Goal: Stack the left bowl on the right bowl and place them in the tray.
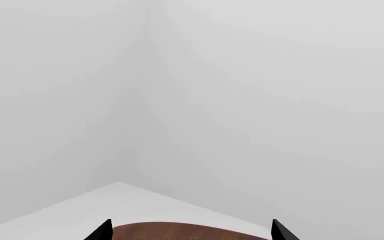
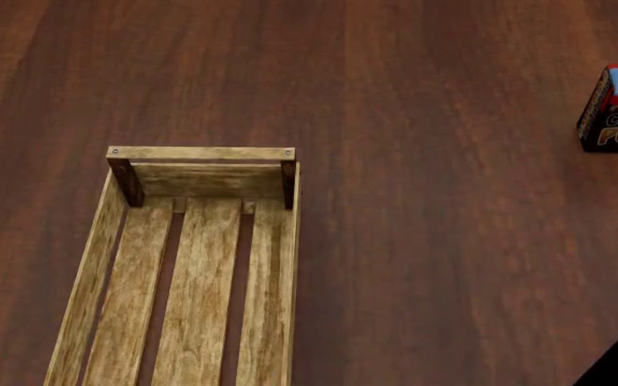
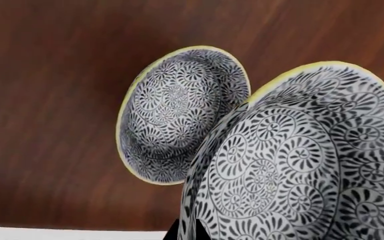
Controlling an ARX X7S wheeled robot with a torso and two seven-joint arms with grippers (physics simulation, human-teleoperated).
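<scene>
Head view: tray (image 2: 196, 153) at 7 o'clock, pudding box (image 2: 617, 110) at 2 o'clock | left gripper (image 1: 190, 231) spread | right claw state: cannot tell | two patterned bowls (image 3: 178, 115) overlapping in view.

Lighting is even and soft in all views, without glare or hard shadows. The head view is sharp; the tray (image 2: 199, 153) casts faint shade inside its far end. The left wrist view is mostly pale, featureless haze.

Dark reddish wood-grain surface (image 2: 449, 265) under even light; plain pale grey walls (image 1: 259, 100) meet at a corner.
</scene>
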